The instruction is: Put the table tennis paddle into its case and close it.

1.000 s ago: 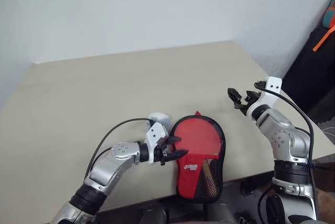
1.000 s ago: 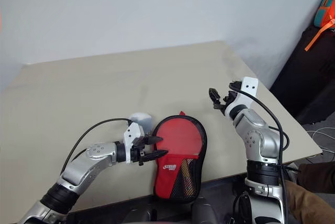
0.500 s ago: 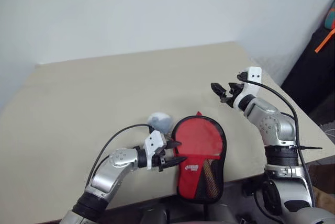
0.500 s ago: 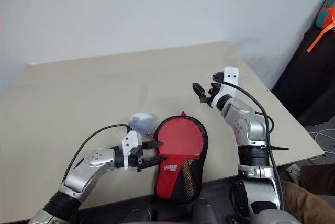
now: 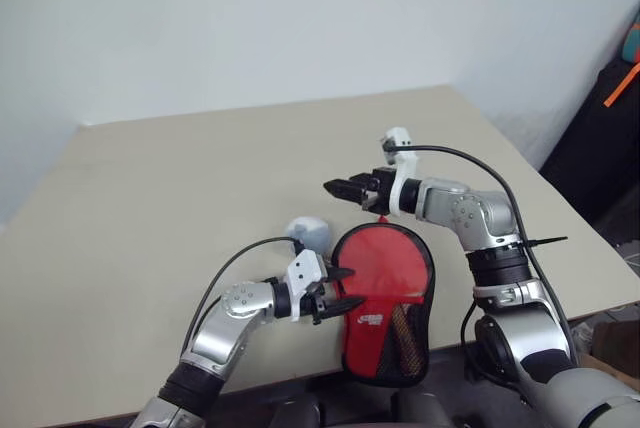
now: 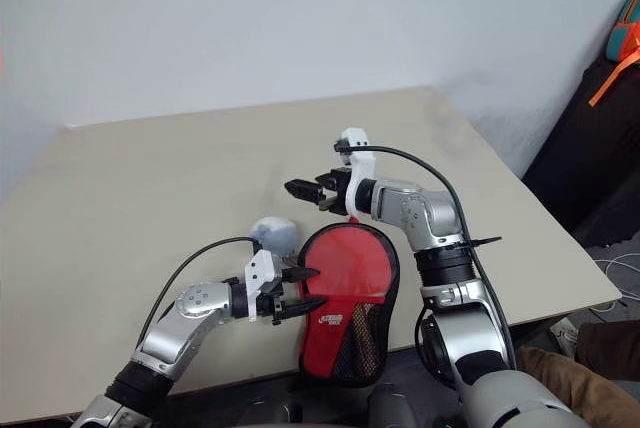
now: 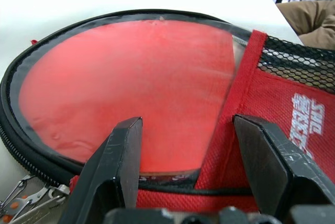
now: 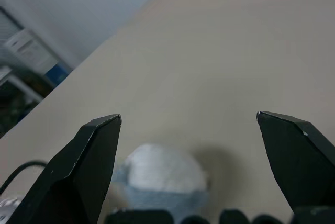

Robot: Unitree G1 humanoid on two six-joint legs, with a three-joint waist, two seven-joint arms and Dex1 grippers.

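Note:
The case [image 5: 368,320] lies flat near the table's front edge, its clear half up, with black trim, a red logo panel and mesh. Through the clear half I see the table tennis paddle's red face [image 5: 382,260]. My left gripper [image 5: 340,288] is at the case's left rim, open, fingers spread over the edge; in the left wrist view the case [image 7: 293,124] and the paddle [image 7: 131,88] lie just past its fingers [image 7: 118,161]. My right gripper [image 5: 336,188] hovers open just beyond the case's far end, pointing left.
A small pale ball [image 5: 308,231] rests on the beige table [image 5: 180,168] just left of the case's far end, below the right gripper; the right wrist view shows the ball [image 8: 162,174] too. The zip pulls [image 7: 26,203] lie beside the rim. A dark bag [image 5: 610,98] stands at right.
My right arm has swung left from the table's right edge to above the case's far end, turning to point left. The left gripper has stayed at the case's rim.

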